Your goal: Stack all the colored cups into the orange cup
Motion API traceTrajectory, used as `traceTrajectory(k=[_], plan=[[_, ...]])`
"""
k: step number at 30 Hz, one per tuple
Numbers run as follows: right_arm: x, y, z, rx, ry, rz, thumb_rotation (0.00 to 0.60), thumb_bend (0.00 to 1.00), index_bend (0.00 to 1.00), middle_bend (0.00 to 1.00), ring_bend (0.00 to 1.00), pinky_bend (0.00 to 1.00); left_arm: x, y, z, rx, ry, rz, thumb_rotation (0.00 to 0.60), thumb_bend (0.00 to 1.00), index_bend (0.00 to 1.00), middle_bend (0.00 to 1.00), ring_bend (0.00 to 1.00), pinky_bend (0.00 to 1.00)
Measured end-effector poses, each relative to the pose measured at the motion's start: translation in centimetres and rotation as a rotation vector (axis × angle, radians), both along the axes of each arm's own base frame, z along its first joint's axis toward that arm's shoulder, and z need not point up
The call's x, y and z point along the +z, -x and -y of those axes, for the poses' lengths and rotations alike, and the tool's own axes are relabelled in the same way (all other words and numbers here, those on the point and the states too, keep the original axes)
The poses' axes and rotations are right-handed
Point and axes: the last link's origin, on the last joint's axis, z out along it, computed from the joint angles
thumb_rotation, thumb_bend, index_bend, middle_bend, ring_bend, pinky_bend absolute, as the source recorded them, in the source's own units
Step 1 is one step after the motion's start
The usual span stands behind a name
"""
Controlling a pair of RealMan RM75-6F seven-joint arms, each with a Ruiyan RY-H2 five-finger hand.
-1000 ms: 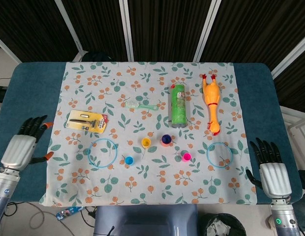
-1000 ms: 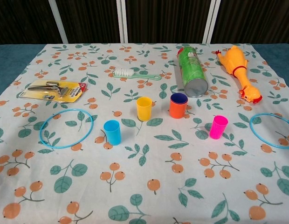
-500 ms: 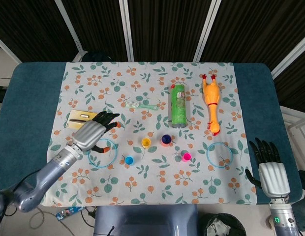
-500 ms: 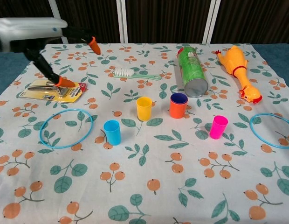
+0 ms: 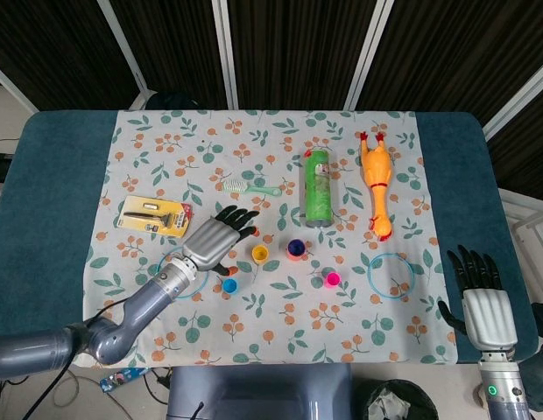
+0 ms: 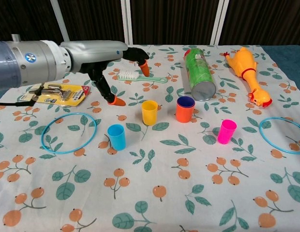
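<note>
The orange cup [image 6: 185, 109] [image 5: 295, 249] stands upright mid-table with a dark blue cup nested inside it. A yellow cup [image 6: 149, 112] [image 5: 260, 254] stands just to its left, a blue cup [image 6: 116, 137] [image 5: 229, 285] nearer the front left, and a pink cup [image 6: 226, 131] [image 5: 332, 280] to the front right. My left hand [image 6: 109, 63] [image 5: 215, 238] hovers open, fingers spread, above and left of the yellow cup, holding nothing. My right hand [image 5: 483, 298] hangs open at the table's front right edge, far from the cups.
A green can [image 6: 199, 74] lies behind the orange cup, a rubber chicken [image 6: 248, 75] to its right. A green brush [image 6: 135, 77] lies at the back middle and a packaged tool [image 6: 56, 93] at the left. Blue rings [image 6: 67, 132] [image 6: 284, 134] lie at both sides.
My left arm has swung from the table's left edge toward the middle, and the hand now hangs near the yellow cup. The right hand and all cups stayed put.
</note>
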Motion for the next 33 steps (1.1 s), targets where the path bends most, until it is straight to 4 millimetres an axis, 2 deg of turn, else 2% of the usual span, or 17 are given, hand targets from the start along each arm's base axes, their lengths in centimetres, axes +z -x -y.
traceTrajectory(k=[6, 12, 24, 33], plan=[[0.0, 0.1, 0.0, -0.004, 0.001, 0.005, 0.6, 0.37, 0.04, 0.0, 0.0, 0.05, -1.8, -1.6, -0.3, 0.0, -0.026, -0.039, 0.6, 0.18, 0.3, 0.0, 0.0, 0.0], [0.0, 0.2, 0.1, -0.011, 0.0, 0.008, 0.6, 0.37, 0.04, 0.0, 0.0, 0.05, -3.4, -2.4, -0.4, 0.01, -0.039, -0.079, 0.6, 0.18, 0.32, 0.01, 0.0, 0.0], [-0.1, 0.3, 0.1, -0.02, 0.005, 0.011, 0.6, 0.37, 0.04, 0.0, 0.0, 0.05, -5.2, -2.2, -1.0, 0.036, -0.056, -0.11, 0.6, 0.24, 0.37, 0.02, 0.0, 0.0], [0.0, 0.4, 0.2, -0.024, 0.01, 0.016, 0.6, 0.37, 0.04, 0.0, 0.0, 0.05, -5.9, -2.1, -1.2, 0.028, -0.07, -0.133, 0.6, 0.26, 0.39, 0.03, 0.0, 0.0]])
